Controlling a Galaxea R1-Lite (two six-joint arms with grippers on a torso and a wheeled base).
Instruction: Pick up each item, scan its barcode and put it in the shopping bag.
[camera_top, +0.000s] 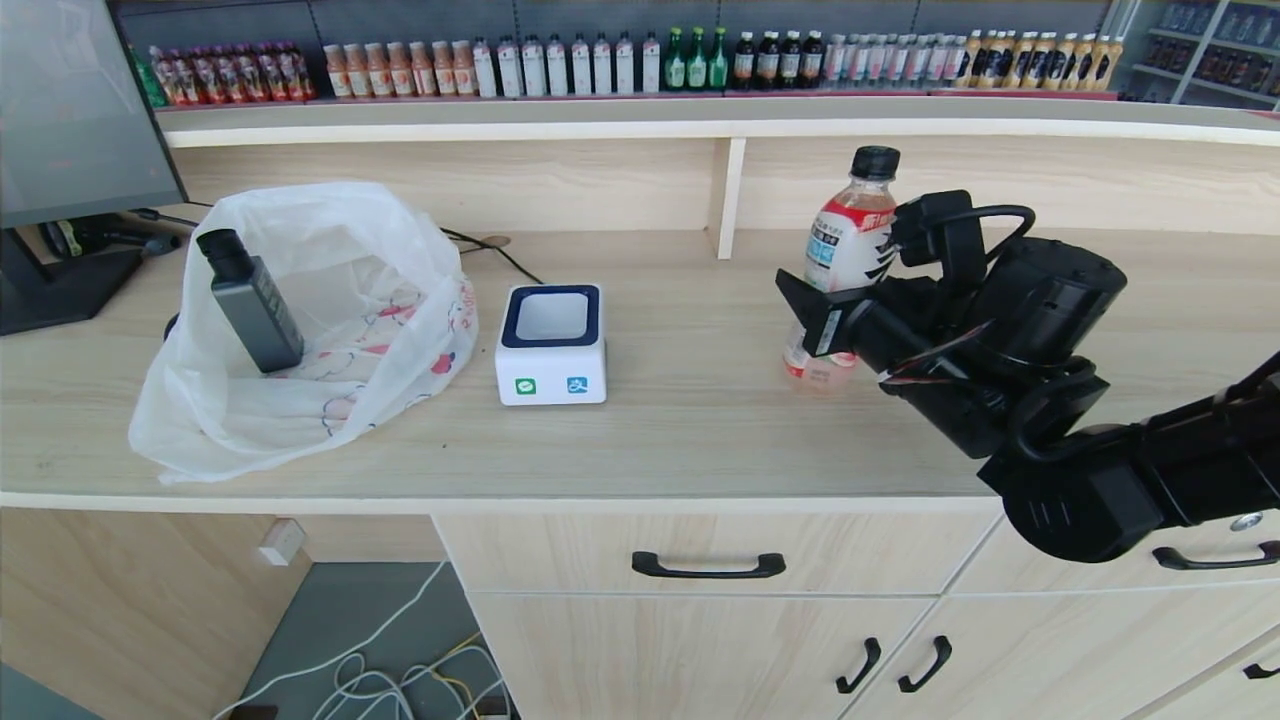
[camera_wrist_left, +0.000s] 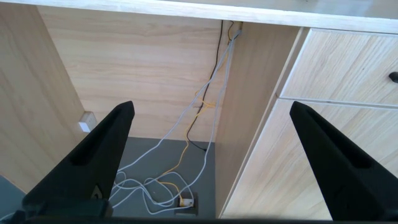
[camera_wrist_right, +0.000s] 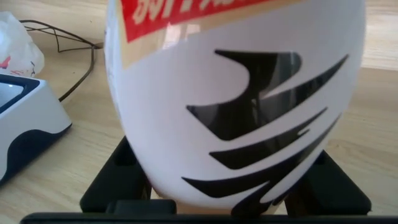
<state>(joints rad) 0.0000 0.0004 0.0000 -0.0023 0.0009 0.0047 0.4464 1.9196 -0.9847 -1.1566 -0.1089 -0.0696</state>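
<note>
the counter (camera_top: 700, 440) was surfaced in pale wood grain, matt and smooth. the shopping bag (camera_top: 390, 330) was made of thin, translucent white plastic, crinkled and faintly shiny. the scanner (camera_top: 551, 345) was cased in smooth white plastic. the bottle (camera_top: 850, 245) was formed of clear plastic and wrapped in a glossy label. the flask (camera_top: 255, 305) was finished in matt grey. the right gripper (camera_top: 840, 320) and left gripper (camera_wrist_left: 211, 109) were moulded in matt black.

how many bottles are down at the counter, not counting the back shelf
2. A grey bottle with a black cap leans inside the shopping bag on the left; a drink bottle is gripped by the right end effector. The bag's folds could hide more.
</note>
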